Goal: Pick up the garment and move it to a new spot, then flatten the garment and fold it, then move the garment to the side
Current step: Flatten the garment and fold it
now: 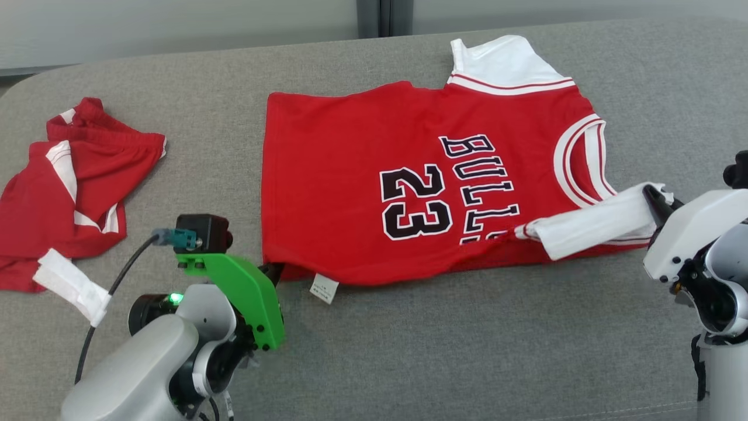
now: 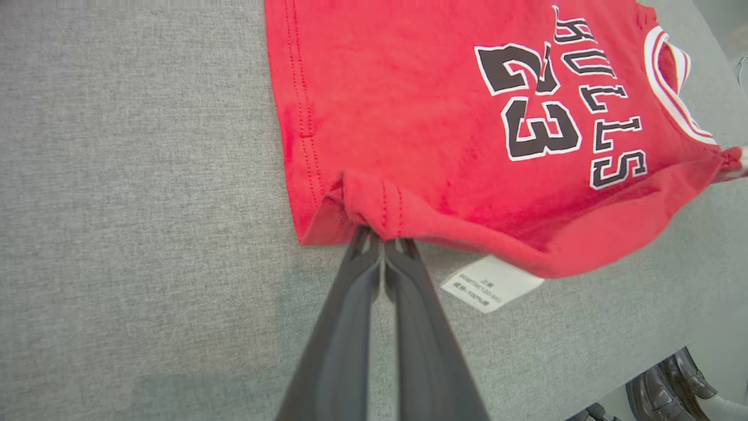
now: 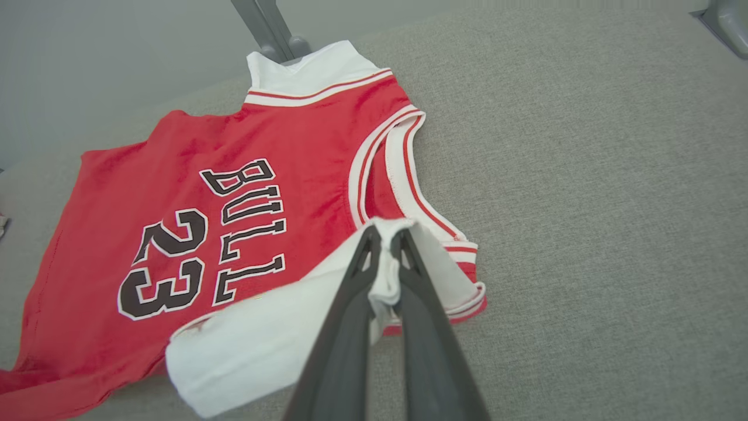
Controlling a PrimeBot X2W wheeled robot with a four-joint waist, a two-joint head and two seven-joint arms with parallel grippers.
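The garment (image 1: 374,175) is a red jersey with white sleeves and black lettering "BULLS 23", spread flat on the grey surface with its collar side to the right. My left gripper (image 2: 383,242) is shut on the jersey's (image 2: 409,117) near hem corner, bunching the cloth. My right gripper (image 3: 385,240) is shut on the white sleeve (image 3: 263,345) of the jersey (image 3: 193,193) at the near shoulder, lifting it slightly. In the head view the left gripper (image 1: 273,272) sits at the bottom-left corner of the jersey and the right gripper (image 1: 653,197) at the sleeve end (image 1: 590,225).
Red shorts with white stripes (image 1: 70,187) lie crumpled at the far left of the grey padded surface (image 1: 467,351). A white care label (image 1: 324,288) sticks out from the jersey's near edge. A dark shoe (image 2: 666,386) shows beyond the surface edge.
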